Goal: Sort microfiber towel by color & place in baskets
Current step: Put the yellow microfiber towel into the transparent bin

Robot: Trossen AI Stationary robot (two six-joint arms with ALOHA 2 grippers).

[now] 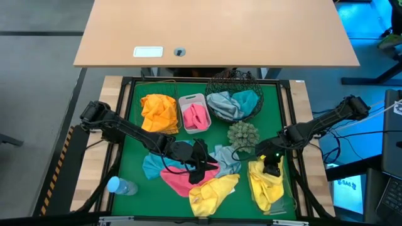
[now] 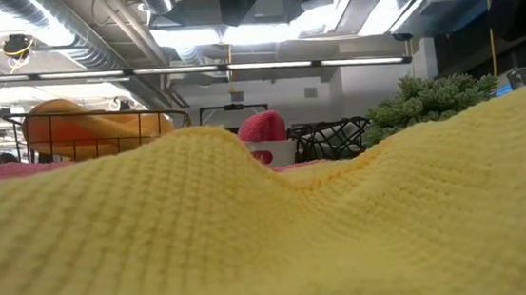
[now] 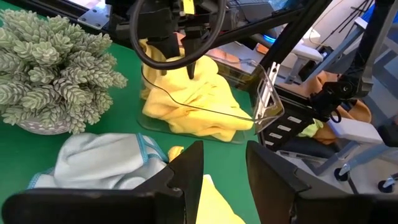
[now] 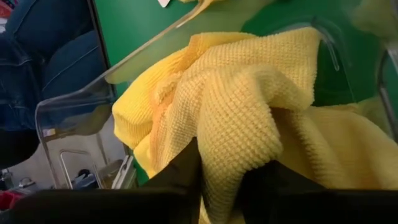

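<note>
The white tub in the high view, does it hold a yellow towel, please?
No, the white tub holds a pink towel; yellow towels lie elsewhere on the mat.

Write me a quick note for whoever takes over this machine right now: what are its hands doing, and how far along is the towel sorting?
Right hand: over the clear tray, shut on a yellow towel.
Left hand: open, above the loose pile.
Done: orange towels in the square wire basket, pink in the white tub, blue-grey in the round mesh basket.
Left: loose yellow towel, pink towel and light blue towels.
</note>
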